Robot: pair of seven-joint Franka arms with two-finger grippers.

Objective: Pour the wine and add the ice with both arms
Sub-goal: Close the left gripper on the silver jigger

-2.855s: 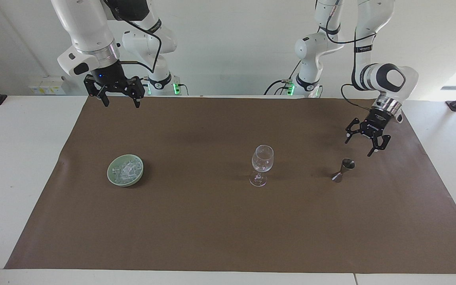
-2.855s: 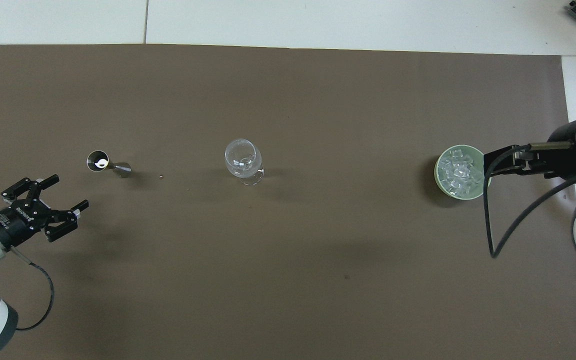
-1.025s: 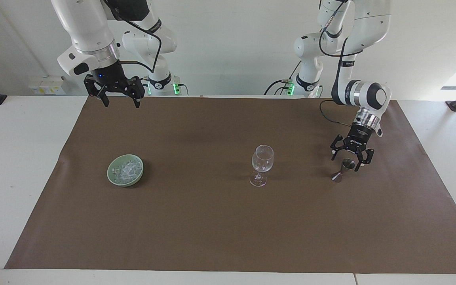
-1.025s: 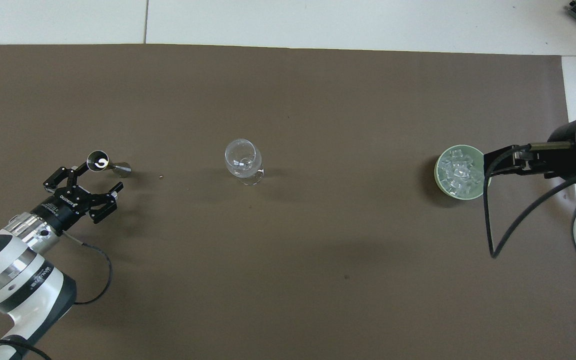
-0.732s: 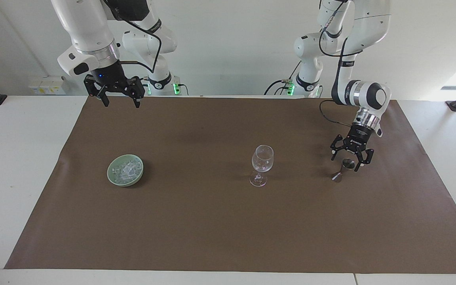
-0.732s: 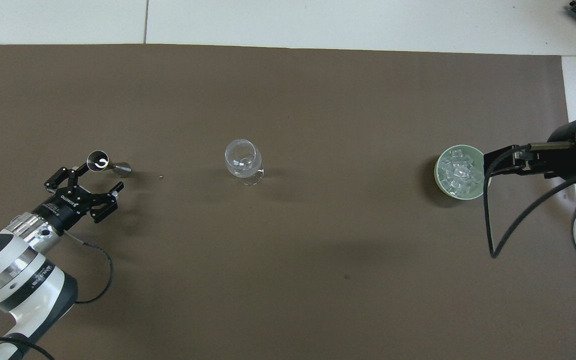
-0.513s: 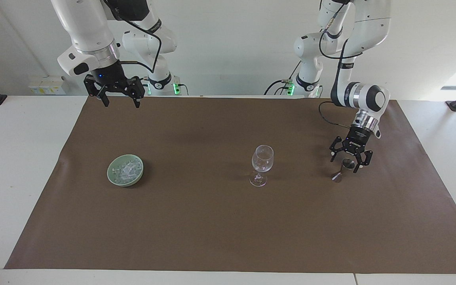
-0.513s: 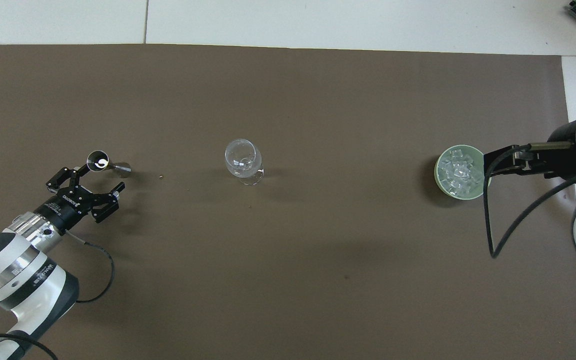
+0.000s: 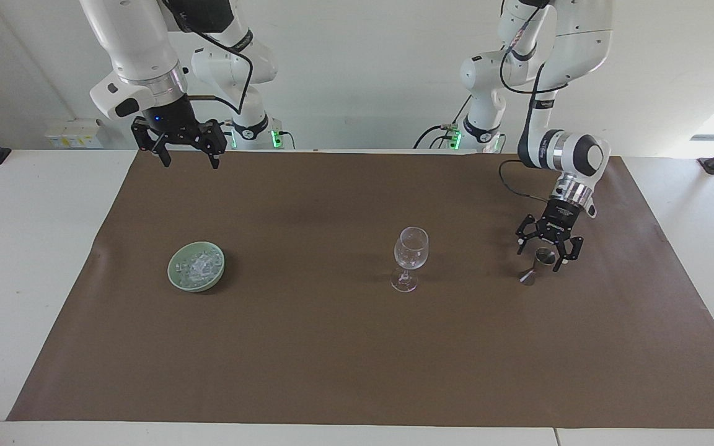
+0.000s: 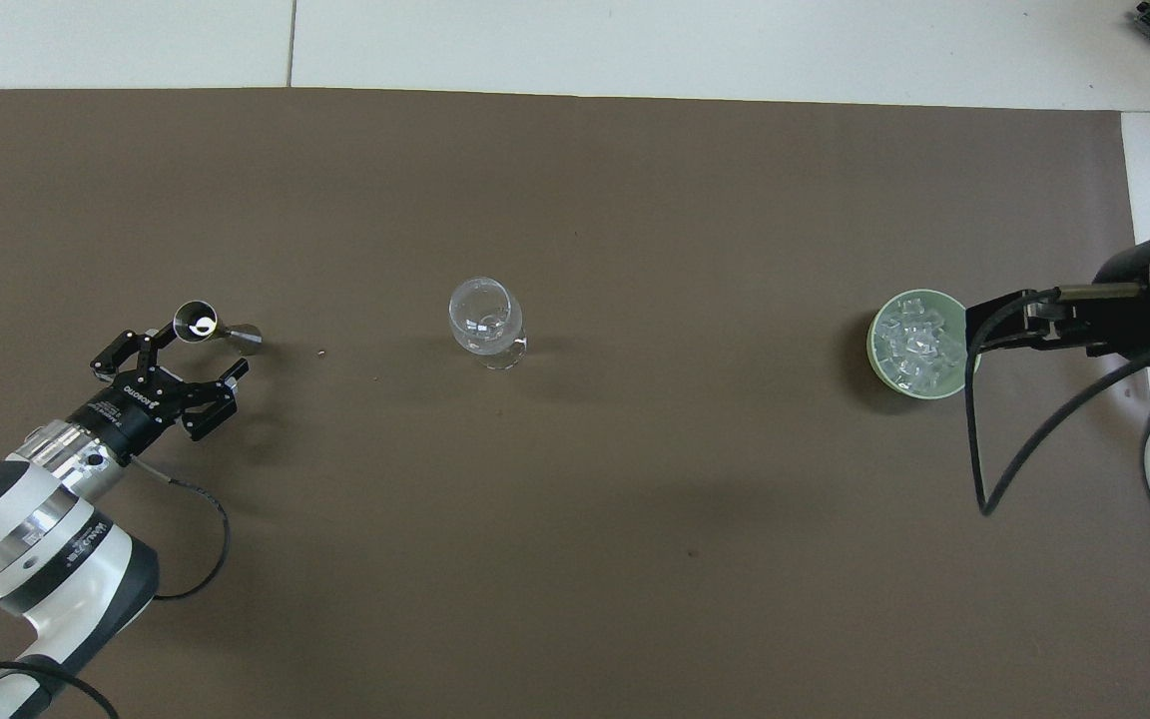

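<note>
The left gripper (image 9: 542, 259) is held with jaws spread on either side of the metal jigger (image 9: 538, 265), toward the left arm's end from the wine glass (image 9: 409, 258). The right gripper (image 9: 187, 158), jaws spread, is raised over the mat. The ice (image 9: 198, 266) is heaped in the green bowl (image 9: 177, 280), toward the right arm's end from the wine glass.

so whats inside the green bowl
A heap of clear ice chunks fills the green bowl. The ice covers the bowl's bottom, so anything beneath it cannot be seen.

right tool (image 10: 1034, 318) in frame overhead
</note>
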